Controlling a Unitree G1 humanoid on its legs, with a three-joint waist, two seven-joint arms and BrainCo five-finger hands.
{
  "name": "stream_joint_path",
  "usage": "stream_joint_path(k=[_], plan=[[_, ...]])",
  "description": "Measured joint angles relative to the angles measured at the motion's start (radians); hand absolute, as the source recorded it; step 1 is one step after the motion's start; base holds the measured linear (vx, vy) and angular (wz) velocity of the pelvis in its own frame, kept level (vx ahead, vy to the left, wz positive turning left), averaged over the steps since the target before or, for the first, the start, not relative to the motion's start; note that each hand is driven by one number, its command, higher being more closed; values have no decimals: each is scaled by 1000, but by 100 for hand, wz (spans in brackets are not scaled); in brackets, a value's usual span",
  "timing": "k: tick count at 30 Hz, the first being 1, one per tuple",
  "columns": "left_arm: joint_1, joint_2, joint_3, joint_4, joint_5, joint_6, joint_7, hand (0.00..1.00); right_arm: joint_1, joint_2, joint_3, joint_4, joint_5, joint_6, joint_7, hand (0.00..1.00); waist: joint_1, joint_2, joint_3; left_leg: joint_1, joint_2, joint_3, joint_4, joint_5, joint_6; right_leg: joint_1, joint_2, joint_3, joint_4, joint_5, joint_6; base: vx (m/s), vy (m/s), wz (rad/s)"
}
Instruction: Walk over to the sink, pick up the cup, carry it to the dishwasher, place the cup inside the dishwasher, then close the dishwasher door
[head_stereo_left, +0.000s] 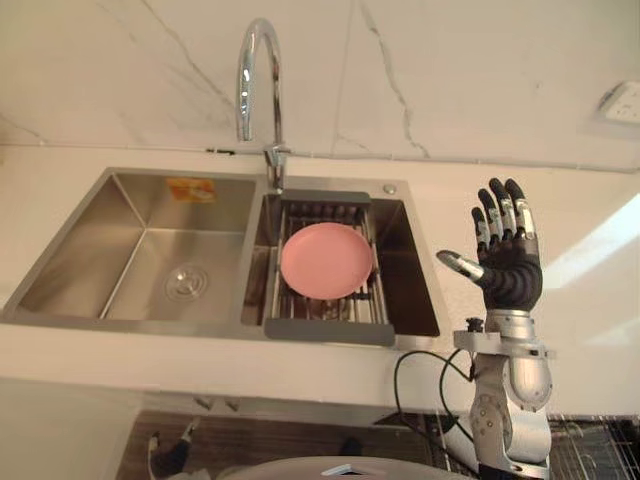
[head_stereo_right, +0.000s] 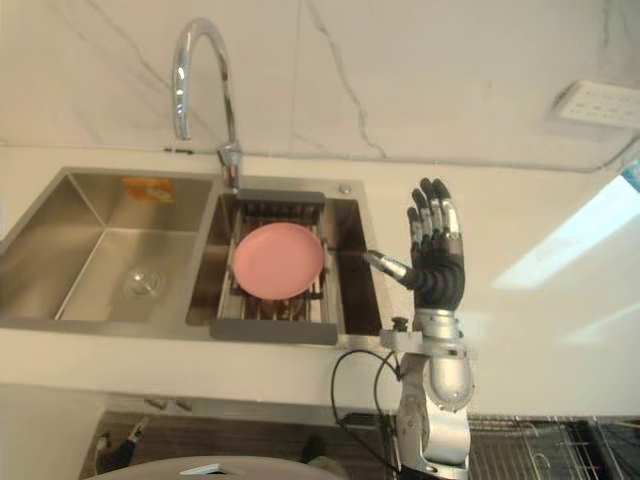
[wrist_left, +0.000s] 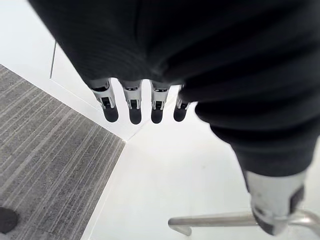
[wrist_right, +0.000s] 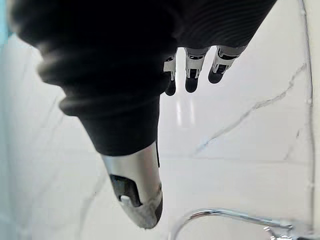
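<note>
We hold our right hand (head_stereo_left: 510, 262), fingers straight, thumb spread, beside the sink (head_stereo_left: 130, 215) holding a pink plate (head_stereo_left: 326, 260); our left hand (wrist_left: 200, 60) hangs straight-fingered.

In the sink (head_stereo_left: 75, 255) the pink plate (head_stereo_left: 326, 260) covers the middle of the drain rack (head_stereo_left: 330, 331) — whatever lies beneath is hidden; at 2 o'clock the wall socket (head_stereo_left: 622, 103) runs off the edge; at 5 o'clock a wire rack (head_stereo_right: 545, 450) is cut short.

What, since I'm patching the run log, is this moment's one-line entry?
right robot hand: open, raised right of sink | left robot hand: open, empty | pink plate: on rack in right basin
</note>
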Motion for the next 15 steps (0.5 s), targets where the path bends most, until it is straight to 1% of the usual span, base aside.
stream_joint_path(k=[2, 4, 5, 6, 8, 9, 10, 12, 15], plan=[[-2, 11, 0, 5, 0, 0, 1, 0, -1, -22, 0, 0, -82, 0, -3, 0, -5, -5, 1, -1, -3, 15, -20, -1, 1, -13, 1, 7, 0, 3, 6, -135, 37, -15], [-6, 53, -33, 43, 3, 0, 0, 0, -6, -76, 4, 0, -222, -1, 3, 0, -16, -19, 0, -2, -7, 18, -35, -10, 3, -30, -2, 22, 0, 14, -8, -117, 23, -15], [-8, 64, -44, 53, 6, 1, 0, 0, -15, -95, 4, 0, -264, -1, 4, 0, -21, -23, 2, -5, -9, 18, -37, -14, 1, -33, -3, 25, 0, 19, -10, -89, 22, -15], [-10, 79, -55, 69, 17, 3, 0, 0, -29, -126, 3, 0, -325, -1, 6, 0, -27, -31, 2, -11, -12, 18, -34, -17, 4, -39, -6, 29, 0, 26, -13, -111, 20, -10], [-14, 109, -67, 101, 22, 16, 0, 0, -61, -224, -6, 1, -468, -3, 27, 0, -39, -47, -3, -18, -17, 20, -30, -16, 12, -47, -11, 36, 0, 36, -17, -108, 23, -8], [-14, 113, -68, 107, 22, 20, 0, 0, -70, -249, -7, 1, -493, -4, 29, 0, -40, -47, -3, -18, -18, 21, -30, -16, 12, -48, -11, 37, 0, 37, -16, -40, 17, -4], [-13, 118, -69, 115, 22, 27, -1, 0, -92, -293, -8, 3, -539, -11, 34, 0, -42, -49, -4, -18, -19, 21, -28, -15, 11, -48, -11, 40, 0, 39, -17, -27, 17, -4], [-12, 119, -70, 115, 22, 39, -2, 0, -124, -341, -8, 6, -594, -13, 41, 0, -42, -48, -4, -20, -19, 20, -28, -13, 8, -50, -11, 42, 0, 42, -18, -9, 15, 0], [-12, 122, -70, 117, 22, 44, -10, 0, -181, -383, 2, 45, -634, -13, 88, 0, -43, -44, -9, -43, -20, 19, -21, -8, 2, -70, -12, 43, 0, 52, -17, 1, 34, 1]])
